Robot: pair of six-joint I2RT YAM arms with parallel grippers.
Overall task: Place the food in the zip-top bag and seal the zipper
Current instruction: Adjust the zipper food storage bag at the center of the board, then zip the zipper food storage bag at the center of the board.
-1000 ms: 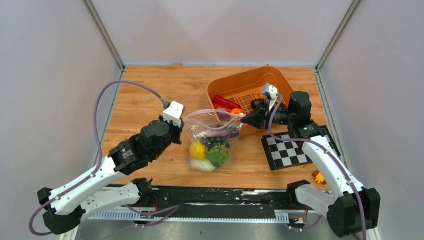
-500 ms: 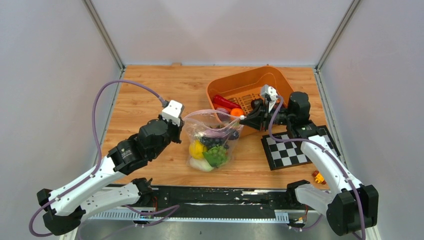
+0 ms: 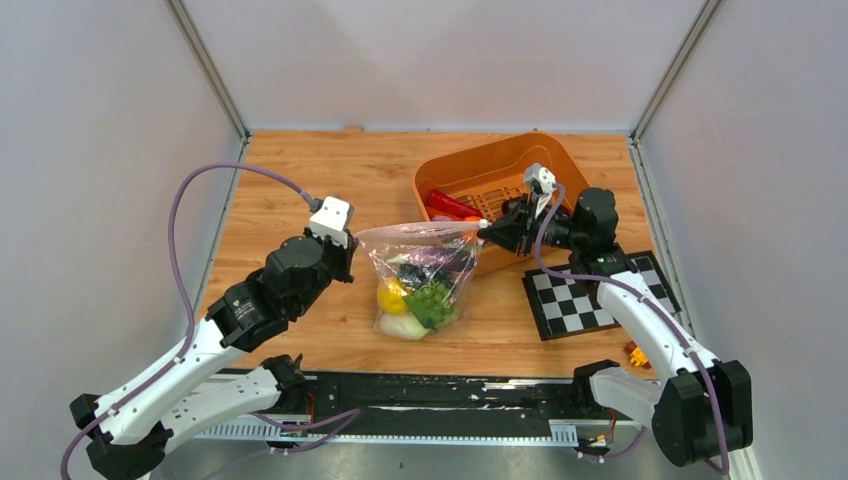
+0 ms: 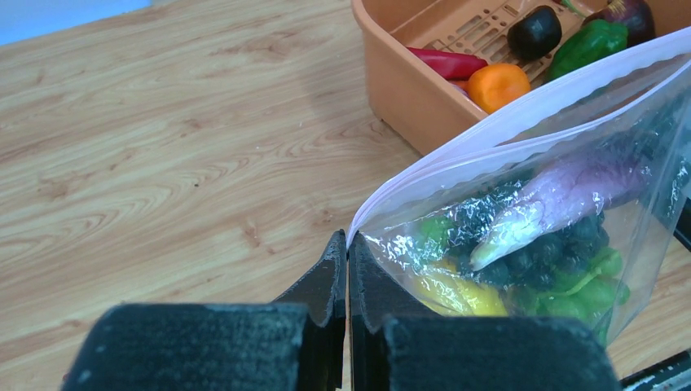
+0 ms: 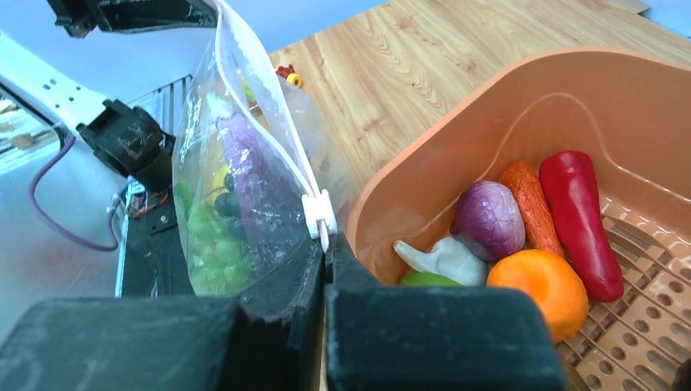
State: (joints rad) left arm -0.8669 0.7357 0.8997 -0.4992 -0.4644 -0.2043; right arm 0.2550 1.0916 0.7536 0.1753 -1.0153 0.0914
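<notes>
My left tool (image 4: 348, 247) and right tool (image 5: 324, 244) are each clamped on an opposite top corner of the zip-top bag (image 3: 452, 272), its zipper (image 3: 420, 229) drawn taut between; food (image 3: 432, 303) lies inside.

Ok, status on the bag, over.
Left gripper shut on zip-top bag corner. Right gripper shut on opposite corner. Zipper taut, food inside. Orange tub beside right gripper.
</notes>
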